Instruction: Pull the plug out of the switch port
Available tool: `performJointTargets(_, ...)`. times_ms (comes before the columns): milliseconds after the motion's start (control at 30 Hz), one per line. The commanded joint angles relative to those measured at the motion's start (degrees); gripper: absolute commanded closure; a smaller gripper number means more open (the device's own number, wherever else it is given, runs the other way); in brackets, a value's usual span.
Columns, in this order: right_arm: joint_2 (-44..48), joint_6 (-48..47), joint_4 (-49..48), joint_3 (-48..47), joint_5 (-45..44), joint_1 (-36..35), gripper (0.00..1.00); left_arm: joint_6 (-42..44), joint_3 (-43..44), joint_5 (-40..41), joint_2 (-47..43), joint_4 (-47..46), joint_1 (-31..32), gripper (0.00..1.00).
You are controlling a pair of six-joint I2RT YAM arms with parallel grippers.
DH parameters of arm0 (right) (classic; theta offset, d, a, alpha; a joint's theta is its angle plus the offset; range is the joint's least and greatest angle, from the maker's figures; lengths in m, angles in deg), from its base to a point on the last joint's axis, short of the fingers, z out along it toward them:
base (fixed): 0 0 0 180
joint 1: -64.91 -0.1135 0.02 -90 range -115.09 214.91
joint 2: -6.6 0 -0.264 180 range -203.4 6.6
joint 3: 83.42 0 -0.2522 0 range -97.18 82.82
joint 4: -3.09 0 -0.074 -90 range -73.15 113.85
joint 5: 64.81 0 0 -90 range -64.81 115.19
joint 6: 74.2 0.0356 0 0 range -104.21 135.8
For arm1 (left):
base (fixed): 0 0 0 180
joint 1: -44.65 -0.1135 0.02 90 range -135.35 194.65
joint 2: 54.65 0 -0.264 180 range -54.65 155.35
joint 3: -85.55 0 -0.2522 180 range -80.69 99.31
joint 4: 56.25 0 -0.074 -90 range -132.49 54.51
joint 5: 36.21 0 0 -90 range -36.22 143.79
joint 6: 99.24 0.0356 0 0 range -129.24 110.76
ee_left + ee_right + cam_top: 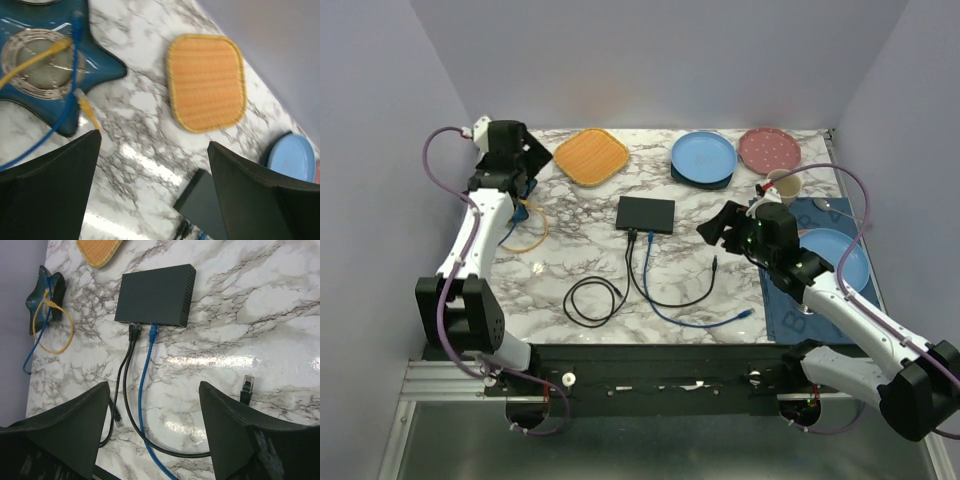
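Observation:
The switch (pixel 645 213) is a flat black box in the middle of the marble table. Two black plugs (pixel 133 332) and a blue plug (pixel 153 332) sit side by side in its near edge (pixel 156 302). Their cables trail toward the table front. A loose black plug end (pixel 247 385) lies to the right. My right gripper (pixel 713 228) is open and empty, hovering right of the switch; in the right wrist view (pixel 154 390) its fingers frame the cables. My left gripper (pixel 525 160) is open and empty at the far left, with only the switch's corner (pixel 202 200) in its view.
An orange woven mat (pixel 590 156), a blue plate (pixel 703 157) and a pink plate (pixel 768 149) stand at the back. A cup (pixel 785 186) and a dark blue mat (pixel 790 300) are at the right. A blue star-shaped dish (pixel 45 65) holds yellow and blue cables.

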Motion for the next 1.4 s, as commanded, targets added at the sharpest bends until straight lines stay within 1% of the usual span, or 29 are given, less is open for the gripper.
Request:
performJointTargets(0, -3.43, -2.92, -2.87, -0.91, 4.21, -0.34, 0.19, 1.91, -7.11, 9.91, -8.69, -7.68, 9.06, 0.01)
performJointTargets(33, -3.96, -3.27, -2.96, -1.08, 4.39, -0.25, 0.19, 0.94, -11.48, 9.04, -9.92, -12.3, 10.12, 0.01)
performJointTargets(100, -5.36, -4.32, -3.05, -1.52, 4.83, -0.34, 0.19, -2.3, -17.46, 6.23, -13.61, -19.43, 10.22, 0.01)
performJointTargets(133, -5.89, -4.42, -3.22, -1.61, 5.09, -0.34, 0.19, -6.41, -24.2, 4.57, -14.84, -28.17, 10.22, 0.01)
performJointTargets(167, -6.51, -4.59, -3.48, -1.61, 5.36, -0.34, 0.19, -9.06, -27.83, 4.12, -17.21, -32.87, 10.22, 0.01)
performJointTargets(200, -7.04, -4.59, -3.83, -1.7, 5.97, -0.34, 0.2, -10.74, -31.26, 3.59, -18.1, -37.88, 10.48, 0.01)
performJointTargets(233, -8.52, -4.59, -4.45, -1.88, 6.5, -0.34, 0.2, -11.19, -35.73, 0.71, -18.46, -45.41, 10.65, 0.01)
performJointTargets(300, -10.28, -4.07, -5.06, -2.4, 8.51, -0.43, 0.2, -7.88, -33.86, -3.07, -16.28, -43.57, 11.7, 0.01)
performJointTargets(333, -12.47, -3.81, -5.59, -3.01, 9.22, -0.51, 0.21, -4.46, -28.88, -5.1, -14.61, -38.42, 12.75, 0.01)
performJointTargets(367, -13.71, -3.63, -5.86, -3.46, 10.01, -0.52, 0.21, 0.01, -26.22, -8.68, -10.85, -35.58, 14.85, 0.01)
performJointTargets(400, -15.29, -2.93, -6.03, -4.07, 11.67, -0.6, 0.22, 1.45, -23.94, -10.29, -8.99, -33.2, 15.92, 0.01)
performJointTargets(433, -16.7, -2.49, -6.3, -5.03, 12.47, -0.6, 0.23, 2.07, -21.65, -12.56, -7.4, -32.4, 16.54, 0.01)
performJointTargets(467, -19.67, -1.96, -6.47, -5.65, 13.35, -0.6, 0.25, 2.34, -21.19, -17.2, -4.69, -32.74, 17.15, 0.01)
performJointTargets(567, -24.95, 0.15, -7.18, -7.32, 17.13, -0.6, 0.29, 2.16, -19.35, -21.45, 0.24, -33.09, 18.56, 0.01)
performJointTargets(600, -26.1, 1.37, -9.09, -7.5, 18.62, -0.6, 0.3, 2.6, -18.82, -24.51, 1.48, -33.09, 18.91, 0.04)
performJointTargets(633, -27.25, 1.9, -10.07, -7.85, 19.24, -0.6, 0.32, 2.95, -17.51, -25.85, 2.8, -32.92, 19.09, 0.1)
performJointTargets(700, -30.4, 3.22, -11.21, -8.64, 20.56, -0.6, 0.35, 3.91, -15.66, -28.13, 6.66, -31.43, 19.44, 0.16)
performJointTargets(733, -31.47, 3.84, -11.39, -9.08, 20.48, -0.6, 0.37, 4.44, -13.21, -28.49, 7.98, -29.07, 19.88, 0.25)
performJointTargets(767, -32.43, 4.28, -11.4, -9.52, 20.13, -0.6, 0.44, 5.06, -11.88, -28.67, 10.69, -27.48, 20.15, 0.3)
performJointTargets(800, -34.44, 5.24, -11.4, -10.48, 19.78, -0.6, 0.49, 5.67, -10.48, -28.41, 12.03, -25.81, 20.41, 0.38)
performJointTargets(833, -35.33, 5.6, -11.4, -10.93, 19.51, -0.6, 0.53, 6.12, -8.12, -28.23, 13.43, -22.75, 20.67, 0.52)
performJointTargets(867, -36.21, 5.86, -11.4, -11.45, 19.16, -0.6, 0.61, 6.21, -7.13, -28.32, 15.79, -21.68, 20.68, 0.58)
performJointTargets(900, -36.83, 6.47, -11.4, -12.24, 18.38, -0.6, 0.64, 6.29, -6.34, -28.15, 16.69, -20.8, 20.76, 0.62)
performJointTargets(967, -38.24, 6.83, -11.31, -12.86, 17.23, -0.6, 0.7, 6.21, -4.93, -25.95, 18.36, -19.03, 20.68, 0.62)
performJointTargets(1133, -39.21, 7.89, -9.21, -14.87, 9.59, -0.34, 0.79, 7.87, -1.16, -19.28, 19.68, -16.75, 20.68, 0.62)
performJointTargets(1167, -40.43, 7.71, -8.59, -15.84, 8.97, -0.08, 0.83, 8.49, -0.28, -17.53, 20.82, -16.14, 20.68, 0.62)
performJointTargets(1267, -43.07, 7.54, -4.9, -19.26, 8.44, 0.89, 0.91, 8.76, 3.24, -16.02, 24.06, -13.15, 20.68, 0.62)
performJointTargets(1333, -45.01, 8.24, -3.67, -20.07, 7.74, 1.85, 0.95, 8.14, 3.77, -14.79, 25.13, -12.61, 20.68, 0.62)
performJointTargets(1367, -45.36, 8.5, -3.4, -20.16, 7.47, 2.21, 0.98, 7.79, 3.69, -14.26, 25.92, -12.61, 20.76, 0.62)
